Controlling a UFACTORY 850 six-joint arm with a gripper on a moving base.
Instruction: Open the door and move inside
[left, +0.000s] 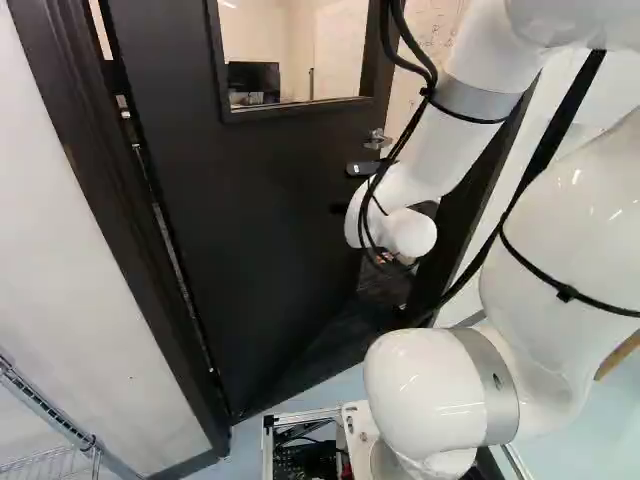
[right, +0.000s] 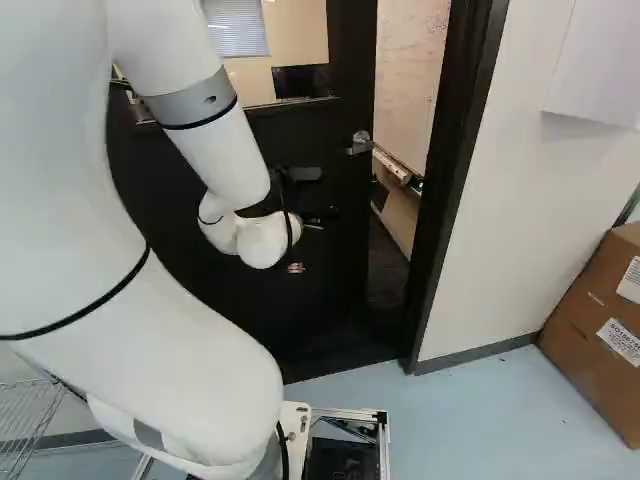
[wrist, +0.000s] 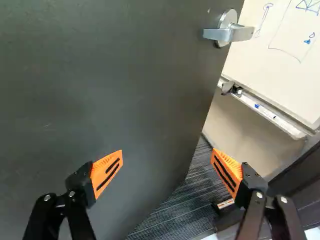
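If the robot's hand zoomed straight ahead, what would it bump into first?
The hand would probably bump the dark door first, near its free edge, though the picture doesn't show how far.

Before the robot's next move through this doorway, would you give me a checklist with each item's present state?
1. Door unlatched: ok, it stands ajar from the frame.
2. End effector free of the handle: ok, open and away from it.
3. Door swung wide: not ok, it covers most of the doorway.
4. Finger contact with the door: cannot tell.
5. Floor behind the door free: cannot tell, mostly hidden.
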